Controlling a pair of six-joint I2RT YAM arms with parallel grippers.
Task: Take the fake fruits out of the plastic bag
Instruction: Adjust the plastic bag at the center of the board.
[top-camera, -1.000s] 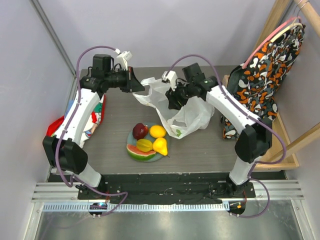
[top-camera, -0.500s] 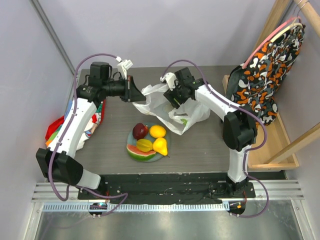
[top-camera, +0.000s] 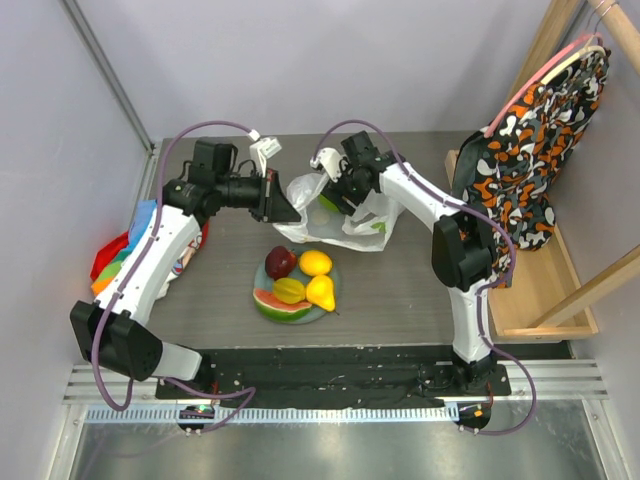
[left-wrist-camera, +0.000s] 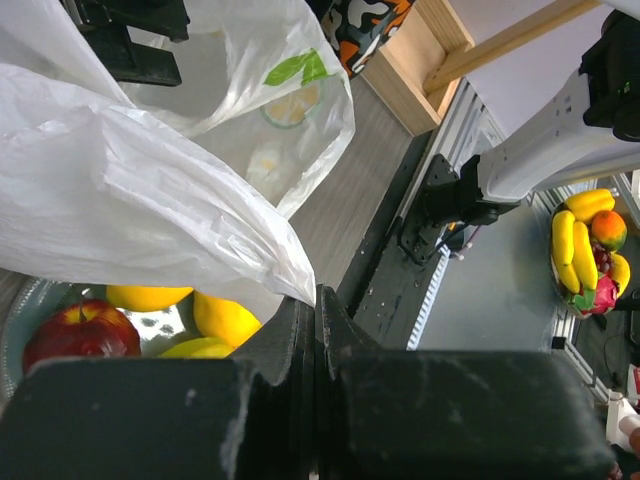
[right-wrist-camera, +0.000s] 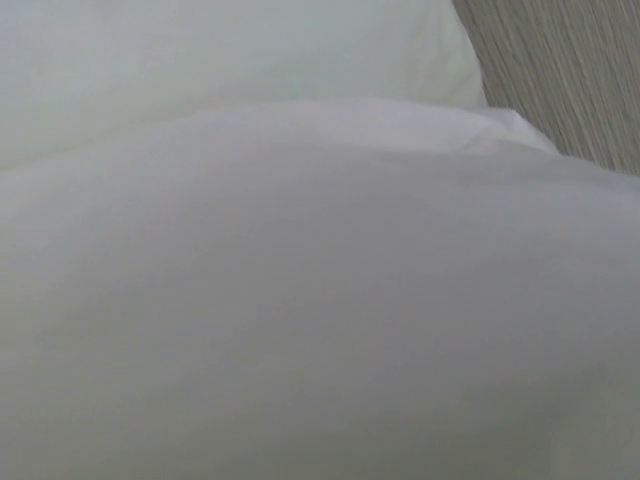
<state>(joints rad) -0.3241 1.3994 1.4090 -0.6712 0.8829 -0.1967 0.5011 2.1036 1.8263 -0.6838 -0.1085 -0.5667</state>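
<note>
**Markings.** The plastic bag carries a green leaf print above a faint round emblem. Any lettering on it is too pale to read.

**Left gripper.** The left gripper has its jaws pressed together, pinching a fold of the bag's film between them. In the top view the left gripper holds the bag's left edge raised above the table, far-left of the plate.

**Right gripper.** The right gripper sits at the far side of the bag, against the white film. The right wrist view is almost filled with bag film, with a strip of table at the upper right. The jaws are open. A green patch shows just beside this gripper. Fruit or print: undetermined.

**Task items.** The bag lies crumpled at the table's far centre, stretched between the two grippers. Fake fruits rest on the plate near of the bag: a red apple, a round orange-yellow piece, a yellow pear-shaped piece and a watermelon slice.

**Surroundings.** A colourful cloth lies at the table's left edge, under the left arm. A patterned garment hangs at the right, above a wooden rack. Beyond the table's near edge, the left wrist view shows a bowl of fruit.
</note>
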